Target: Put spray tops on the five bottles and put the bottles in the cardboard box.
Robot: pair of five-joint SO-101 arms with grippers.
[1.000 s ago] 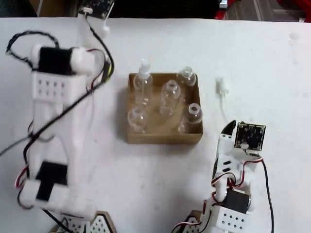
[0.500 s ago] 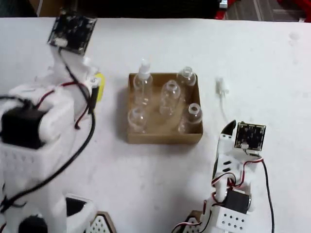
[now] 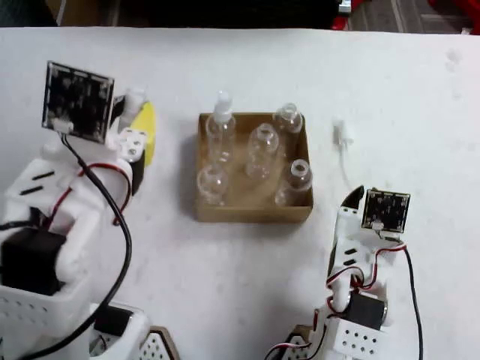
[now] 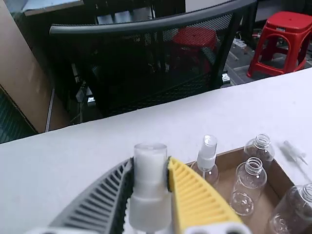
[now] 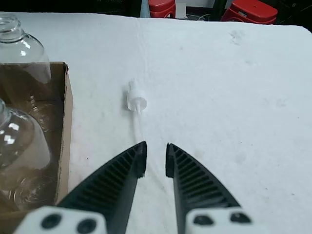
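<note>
Drawn back toward base: left gripper [image 4: 150, 168], clamped on white plastic spray top [image 4: 149, 151]; right gripper [image 5: 155, 158] narrowly parted, empty; hazard: tilted top jamming on clear bottle [image 4: 248, 183] neck.

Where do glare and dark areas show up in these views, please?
High view: the table glares almost white. Right wrist view: highlights glint on the clear bottles in the cardboard box. Left wrist view: the mesh chair behind the table sits in dim light.
</note>
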